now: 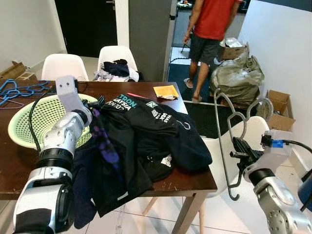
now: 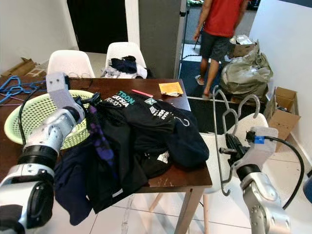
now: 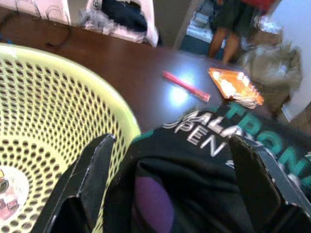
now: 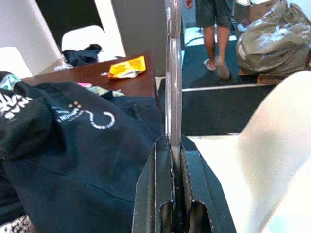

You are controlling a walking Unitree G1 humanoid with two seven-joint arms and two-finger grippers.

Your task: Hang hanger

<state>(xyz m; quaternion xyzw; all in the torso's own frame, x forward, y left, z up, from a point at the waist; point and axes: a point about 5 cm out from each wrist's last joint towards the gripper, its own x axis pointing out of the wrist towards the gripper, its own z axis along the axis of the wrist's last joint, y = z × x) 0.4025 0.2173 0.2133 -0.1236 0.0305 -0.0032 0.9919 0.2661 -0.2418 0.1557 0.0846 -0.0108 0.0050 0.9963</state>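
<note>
Dark wooden bench (image 1: 146, 90) in a home dining room, with white chairs around it and a person (image 1: 210, 29) in a red top standing in the doorway beyond.

On my right, the right gripper (image 4: 172, 145) has its fingers closed tight on a metal hanger (image 1: 225, 141), which stands upright off the bench's right edge, in front of a white chair (image 1: 253, 131). My left gripper (image 3: 170, 184) sits over the bench's left half, fingers spread apart on either side of a fold of the black clothes (image 1: 146, 141). That pile lies across the bench's front middle and hangs over its front edge. A green basket (image 1: 34, 122) rests just beside the clothes at the left edge, with blue hangers (image 1: 19, 91) near the far left corner. A yellow packet (image 1: 165, 91) lies toward the far right corner.
</note>
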